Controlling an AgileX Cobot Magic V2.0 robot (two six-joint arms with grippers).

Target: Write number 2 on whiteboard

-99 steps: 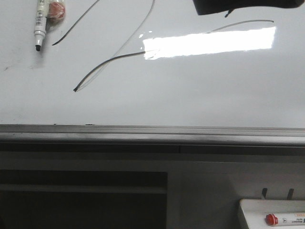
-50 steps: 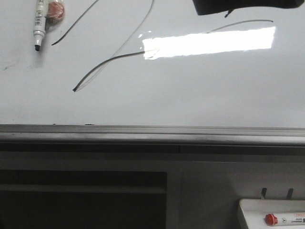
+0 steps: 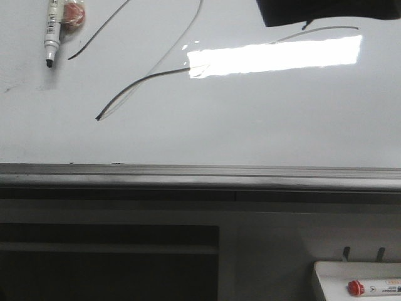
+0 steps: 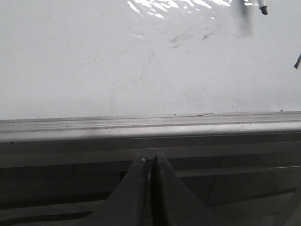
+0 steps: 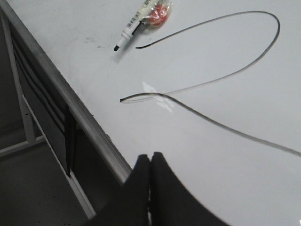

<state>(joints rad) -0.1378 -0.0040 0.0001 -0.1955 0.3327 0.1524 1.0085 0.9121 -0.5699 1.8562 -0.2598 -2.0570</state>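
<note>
Right wrist view showed the number 2 (image 5: 221, 75) finished on whiteboard (image 5: 225, 165); both grippers (image 5: 150, 162) (image 4: 149, 162) closed empty, marker (image 3: 52, 28) set aside

- One whiteboard (image 3: 250, 125) was there.
- One number 2 (image 5: 221, 75) was drawn on it.
- Two markers: one (image 3: 52, 28) at 10 o'clock, one red-capped (image 3: 376, 288) in a tray (image 3: 326, 276).
- Two claws: left (image 4: 150, 165), right (image 5: 150, 162).

glossy white whiteboard (image 3: 250, 119), dark grey number 2 (image 5: 225, 75)

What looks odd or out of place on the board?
An uncapped marker lies loose on the whiteboard beside the number 2, tip exposed. Faint dark smudges mark the surface near it.
</note>
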